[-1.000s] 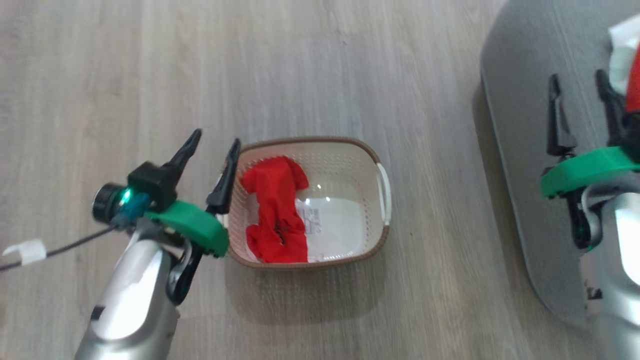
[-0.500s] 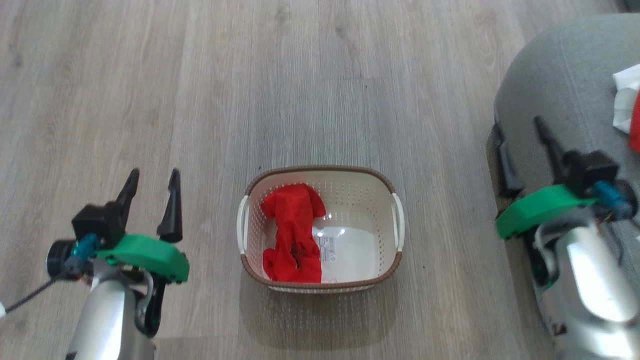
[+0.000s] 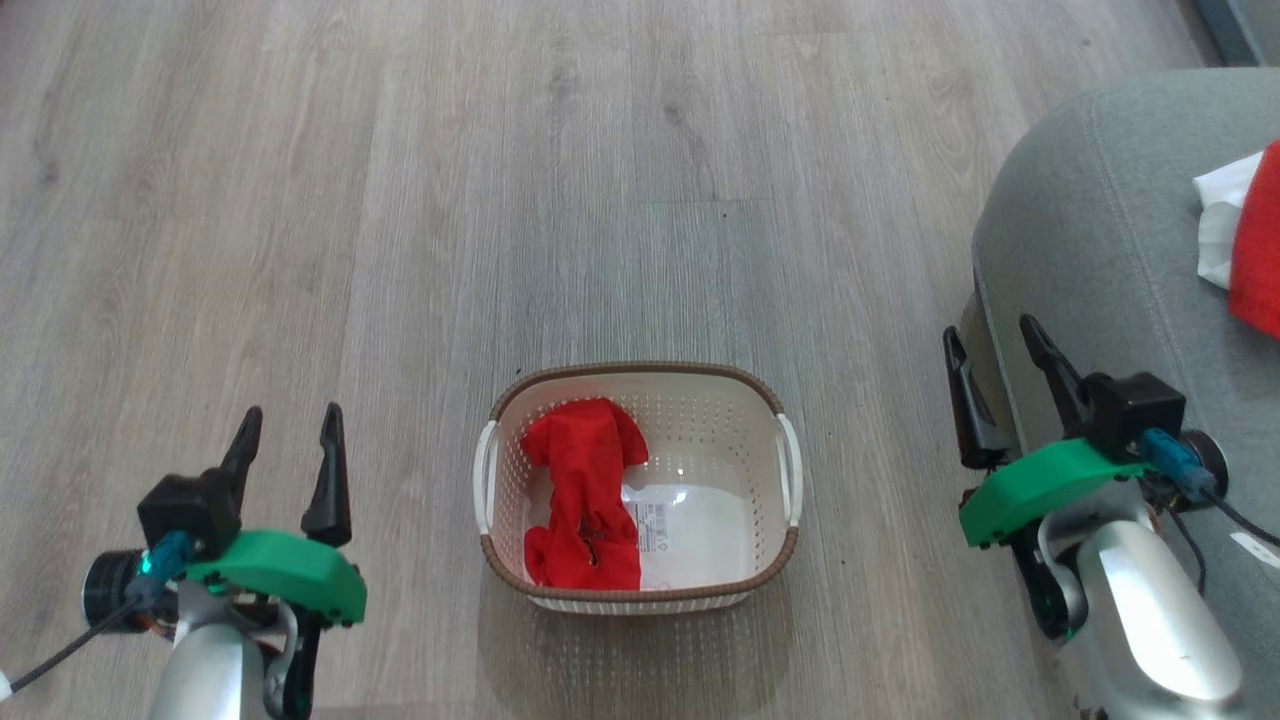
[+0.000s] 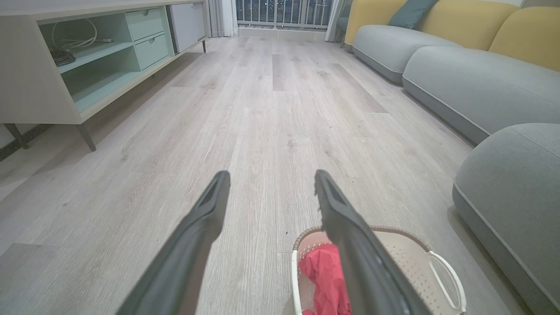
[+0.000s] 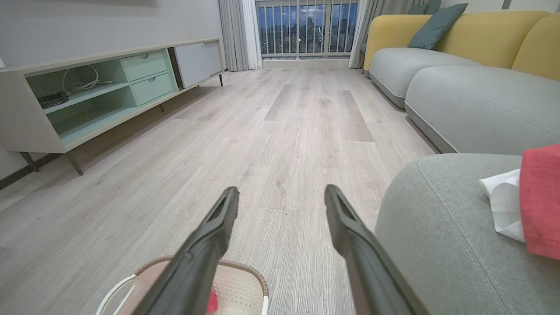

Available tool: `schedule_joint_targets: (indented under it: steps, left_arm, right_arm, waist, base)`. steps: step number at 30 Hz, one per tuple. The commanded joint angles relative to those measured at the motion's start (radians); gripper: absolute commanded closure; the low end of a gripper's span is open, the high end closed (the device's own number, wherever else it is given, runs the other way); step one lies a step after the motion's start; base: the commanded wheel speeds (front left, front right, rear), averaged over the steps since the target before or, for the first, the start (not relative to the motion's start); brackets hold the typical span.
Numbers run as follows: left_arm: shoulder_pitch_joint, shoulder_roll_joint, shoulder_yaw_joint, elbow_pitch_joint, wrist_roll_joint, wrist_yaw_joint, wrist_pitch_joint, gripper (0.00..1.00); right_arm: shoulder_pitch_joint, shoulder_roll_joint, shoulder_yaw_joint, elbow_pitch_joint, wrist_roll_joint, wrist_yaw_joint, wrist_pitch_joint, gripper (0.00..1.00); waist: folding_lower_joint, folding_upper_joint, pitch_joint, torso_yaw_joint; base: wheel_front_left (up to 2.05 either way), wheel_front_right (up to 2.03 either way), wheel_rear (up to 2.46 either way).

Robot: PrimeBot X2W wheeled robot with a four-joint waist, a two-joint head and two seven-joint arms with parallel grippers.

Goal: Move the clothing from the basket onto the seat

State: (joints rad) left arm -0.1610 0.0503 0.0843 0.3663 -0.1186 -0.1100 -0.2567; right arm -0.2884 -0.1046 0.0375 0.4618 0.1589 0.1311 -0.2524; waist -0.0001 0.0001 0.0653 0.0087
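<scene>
The cream basket (image 3: 700,420) with a brown rim stands on the wooden floor in the middle of the head view. Red clothing (image 3: 585,490) lies crumpled along its left side. A red and white garment (image 3: 1250,240) rests on the grey-green seat (image 3: 1100,230) at the right. My left gripper (image 3: 290,412) is open over bare floor, left of the basket. My right gripper (image 3: 988,330) is open beside the seat's left edge, right of the basket. Nothing sits between either pair of fingers. The left wrist view looks past the open left gripper (image 4: 271,175) to the basket (image 4: 411,258) and clothing (image 4: 326,275).
A long low cabinet (image 4: 65,65) with open shelves runs along the left wall. Grey sofa sections with yellow backs (image 5: 459,74) stand beyond the seat (image 5: 437,227). In the right wrist view, the basket rim (image 5: 245,284) sits below the right gripper (image 5: 281,190).
The head camera has shifted. My left gripper has drawn back from the basket's left rim. My right gripper has come off the seat to its left edge. The red clothing lies as before.
</scene>
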Motion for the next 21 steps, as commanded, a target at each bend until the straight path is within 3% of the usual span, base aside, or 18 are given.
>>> schedule_joint_targets:
  steps: [1, 15, 21]
  left_arm:
    - [-0.021, 0.007, 0.040, -0.040, 0.016, 0.002, -0.005, 0.00]
    - [-0.022, 0.002, 0.028, -0.029, 0.033, -0.007, -0.005, 0.00]
    - [-0.053, 0.000, -0.020, 0.008, 0.017, -0.014, -0.005, 0.00]
  right_arm:
    - [-0.010, 0.001, 0.020, -0.029, 0.004, 0.000, -0.009, 0.00]
    - [-0.025, 0.007, 0.010, -0.043, 0.001, 0.000, -0.009, 0.00]
    - [-0.076, 0.015, 0.018, -0.079, -0.014, 0.000, -0.009, 0.00]
  waist:
    - [0.0001, -0.0001, 0.001, -0.001]
    - [0.0001, -0.0001, 0.030, -0.008]
    - [0.0001, -0.0001, 0.121, -0.024]
  base:
    - [0.00, 0.00, 0.00]
    - [0.00, 0.00, 0.00]
    - [0.00, 0.00, 0.00]
